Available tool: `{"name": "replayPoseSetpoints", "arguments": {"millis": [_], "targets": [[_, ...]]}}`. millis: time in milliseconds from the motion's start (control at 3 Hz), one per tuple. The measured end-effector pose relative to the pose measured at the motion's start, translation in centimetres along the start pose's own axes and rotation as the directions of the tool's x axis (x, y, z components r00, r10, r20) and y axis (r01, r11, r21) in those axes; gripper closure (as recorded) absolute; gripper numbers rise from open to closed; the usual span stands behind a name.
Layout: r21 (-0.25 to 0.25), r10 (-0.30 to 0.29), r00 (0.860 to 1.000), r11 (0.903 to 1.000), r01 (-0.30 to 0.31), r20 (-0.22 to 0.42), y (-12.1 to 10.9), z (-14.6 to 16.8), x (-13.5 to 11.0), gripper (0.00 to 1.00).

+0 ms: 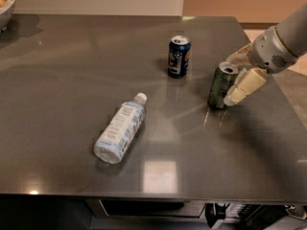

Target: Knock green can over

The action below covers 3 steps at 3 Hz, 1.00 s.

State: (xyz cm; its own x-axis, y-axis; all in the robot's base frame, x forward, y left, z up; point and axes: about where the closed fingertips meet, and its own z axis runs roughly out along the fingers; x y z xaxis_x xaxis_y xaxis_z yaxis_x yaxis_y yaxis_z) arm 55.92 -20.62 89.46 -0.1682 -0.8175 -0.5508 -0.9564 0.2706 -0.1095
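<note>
The green can stands upright on the right part of the grey table, with a silver top and dark green sides. My gripper is right beside it on its right, open. One cream finger slants down against the can's right side, with its tip near the can's base. The other finger shows behind the can's top. The dark blue can stands upright to the left and farther back.
A clear plastic water bottle lies on its side in the middle of the table. A bowl sits at the far left corner. The table's right edge is close behind my arm.
</note>
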Motion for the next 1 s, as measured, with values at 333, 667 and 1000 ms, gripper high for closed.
{"name": "replayPoseSetpoints", "arguments": {"millis": [333, 667, 1000], "targets": [[0.003, -0.004, 1.000, 1.0000, 0.004, 0.018, -0.1, 0.2, -0.2, 0.40], [0.002, -0.006, 0.999, 1.0000, 0.006, 0.032, 0.0, -0.1, -0.5, 0.64], [-0.012, -0.022, 1.000, 0.9997, 0.022, -0.010, 0.8, -0.9, -1.7, 0.87]]}}
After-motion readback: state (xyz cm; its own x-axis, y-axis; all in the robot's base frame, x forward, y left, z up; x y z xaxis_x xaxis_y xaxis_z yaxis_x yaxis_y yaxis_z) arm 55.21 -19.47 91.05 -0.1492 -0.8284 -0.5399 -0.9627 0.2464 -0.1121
